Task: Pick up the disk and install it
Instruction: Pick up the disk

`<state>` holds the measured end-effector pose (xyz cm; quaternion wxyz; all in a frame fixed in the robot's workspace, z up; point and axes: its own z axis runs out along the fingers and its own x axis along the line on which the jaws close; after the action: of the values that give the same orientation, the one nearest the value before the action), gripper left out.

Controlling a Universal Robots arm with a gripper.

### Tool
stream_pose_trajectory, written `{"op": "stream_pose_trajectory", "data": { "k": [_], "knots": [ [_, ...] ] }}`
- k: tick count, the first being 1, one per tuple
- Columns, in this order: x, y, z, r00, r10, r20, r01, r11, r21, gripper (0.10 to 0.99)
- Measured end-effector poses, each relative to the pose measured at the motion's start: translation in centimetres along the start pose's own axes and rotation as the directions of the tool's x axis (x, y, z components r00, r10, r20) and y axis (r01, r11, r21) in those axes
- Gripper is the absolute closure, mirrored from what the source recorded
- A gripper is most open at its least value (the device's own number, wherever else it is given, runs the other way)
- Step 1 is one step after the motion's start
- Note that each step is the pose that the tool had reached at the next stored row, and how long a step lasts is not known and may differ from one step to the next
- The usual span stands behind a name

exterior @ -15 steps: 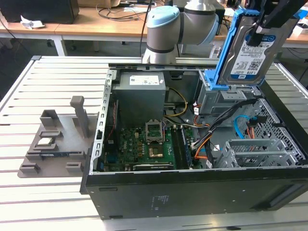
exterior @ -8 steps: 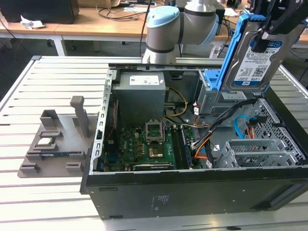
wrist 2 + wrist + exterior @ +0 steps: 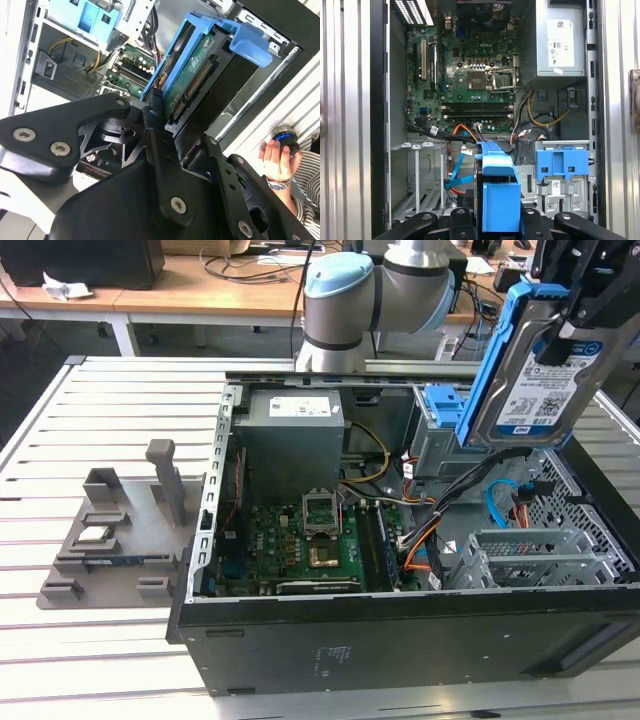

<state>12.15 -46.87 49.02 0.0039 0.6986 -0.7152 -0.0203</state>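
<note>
Closest in the second wrist view, the gripper [image 3: 177,122] was seen clamped on the disk [image 3: 192,70], its black fingers [image 3: 152,125] pressed against either side of the blue bracket's near end. The disk was held tilted, almost on edge, and projected away from the fingers, raised above the open computer case [image 3: 400,640]. Beneath it the metal cage [image 3: 440,445] with its blue latch was seen, with the motherboard [image 3: 300,540] well apart.
</note>
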Motion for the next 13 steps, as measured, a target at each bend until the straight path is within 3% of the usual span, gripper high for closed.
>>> {"op": "stream_pose_trajectory", "data": {
  "k": [4, 13],
  "knots": [
    [0.95, -0.02, -0.01, 1.0000, 0.000, 0.0001, 0.000, 1.0000, 0.000, 0.725],
    [5.12, -0.12, -0.07, 1.0000, 0.000, 0.0000, 0.000, 1.0000, 0.000, 0.725]
  ]
}}
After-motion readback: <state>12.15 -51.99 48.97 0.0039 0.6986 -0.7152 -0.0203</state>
